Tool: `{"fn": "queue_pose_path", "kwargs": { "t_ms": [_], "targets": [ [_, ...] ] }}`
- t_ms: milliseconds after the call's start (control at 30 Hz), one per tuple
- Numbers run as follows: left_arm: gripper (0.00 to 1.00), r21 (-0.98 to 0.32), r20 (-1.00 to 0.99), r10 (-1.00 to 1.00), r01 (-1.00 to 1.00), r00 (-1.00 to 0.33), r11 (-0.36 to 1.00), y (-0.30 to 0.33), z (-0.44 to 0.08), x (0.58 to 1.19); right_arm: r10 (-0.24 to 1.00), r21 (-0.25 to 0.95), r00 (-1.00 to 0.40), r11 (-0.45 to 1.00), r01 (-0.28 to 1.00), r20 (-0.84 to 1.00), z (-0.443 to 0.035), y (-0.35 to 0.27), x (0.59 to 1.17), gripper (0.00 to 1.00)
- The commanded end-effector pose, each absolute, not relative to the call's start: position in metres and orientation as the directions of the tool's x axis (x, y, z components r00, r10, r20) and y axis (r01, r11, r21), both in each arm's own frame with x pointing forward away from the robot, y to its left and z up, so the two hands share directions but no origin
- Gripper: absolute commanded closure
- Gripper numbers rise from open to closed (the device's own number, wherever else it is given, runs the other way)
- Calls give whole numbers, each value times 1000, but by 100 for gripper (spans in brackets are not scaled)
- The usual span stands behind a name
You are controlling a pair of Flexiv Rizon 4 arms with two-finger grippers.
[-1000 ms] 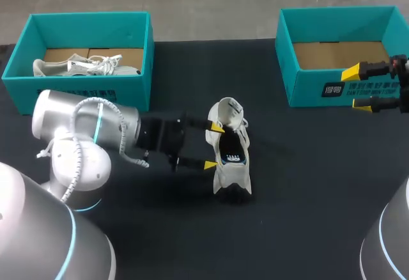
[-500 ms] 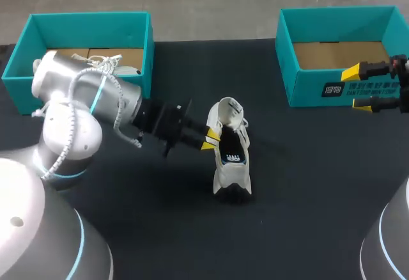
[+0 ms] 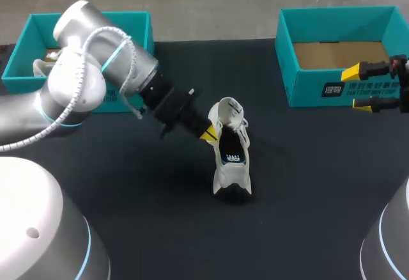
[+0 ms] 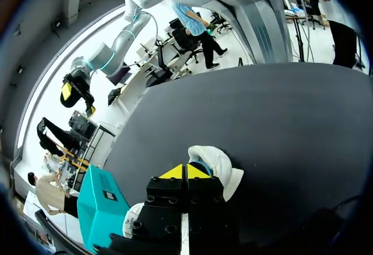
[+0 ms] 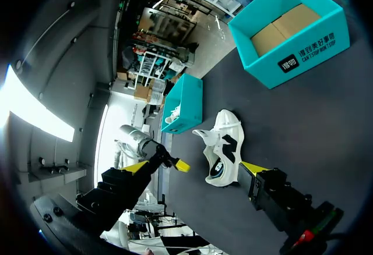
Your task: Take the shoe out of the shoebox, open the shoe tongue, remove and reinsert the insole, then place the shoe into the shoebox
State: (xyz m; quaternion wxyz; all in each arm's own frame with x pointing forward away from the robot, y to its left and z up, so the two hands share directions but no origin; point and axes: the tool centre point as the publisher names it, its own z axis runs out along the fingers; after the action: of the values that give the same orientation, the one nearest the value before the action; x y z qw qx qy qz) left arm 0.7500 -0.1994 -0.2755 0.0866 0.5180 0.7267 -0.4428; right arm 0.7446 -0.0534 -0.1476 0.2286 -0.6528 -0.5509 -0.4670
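Left gripper [image 3: 209, 133]: fingers pressed together, yellow tips meeting at the opening of the white shoe [image 3: 230, 158]; cannot tell whether any part of it is nipped between them. Right gripper [image 3: 356, 89]: spread wide, hanging in front of the right shoebox [image 3: 319, 91], well apart from the shoe. Shoe: out on the dark table [image 3: 307, 184], resting on its sole, between the two teal boxes. Left shoebox [image 3: 139, 23]: partly hidden behind the left arm [image 3: 96, 69].
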Motion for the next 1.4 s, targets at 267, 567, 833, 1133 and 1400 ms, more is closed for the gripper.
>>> {"fn": "queue_pose_path", "kwargs": {
  "t_ms": [267, 567, 833, 1133, 1400],
  "targets": [
    [100, -549, -558, 708, 832, -432, 75, -199, -270, 749, 509, 215, -40, -289, 933, 860, -147, -53, 744, 0],
    [100, -456, -359, 889, 885, -284, 98, -203, -271, 752, 509, 215, -40, -289, 933, 860, -147, -53, 744, 0],
    [100, -379, -155, 970, 918, -188, 117, -202, -287, 760, 509, 215, -40, -289, 933, 860, -147, -53, 744, 0],
    [100, -336, -114, 990, 941, -84, 41, -214, -306, 763, 509, 215, -40, -289, 933, 860, -147, -53, 744, 0],
    [100, -310, -111, 992, 951, -63, 25, -218, -324, 767, 509, 215, -40, -289, 933, 860, -147, -53, 744, 0]
  ]
}}
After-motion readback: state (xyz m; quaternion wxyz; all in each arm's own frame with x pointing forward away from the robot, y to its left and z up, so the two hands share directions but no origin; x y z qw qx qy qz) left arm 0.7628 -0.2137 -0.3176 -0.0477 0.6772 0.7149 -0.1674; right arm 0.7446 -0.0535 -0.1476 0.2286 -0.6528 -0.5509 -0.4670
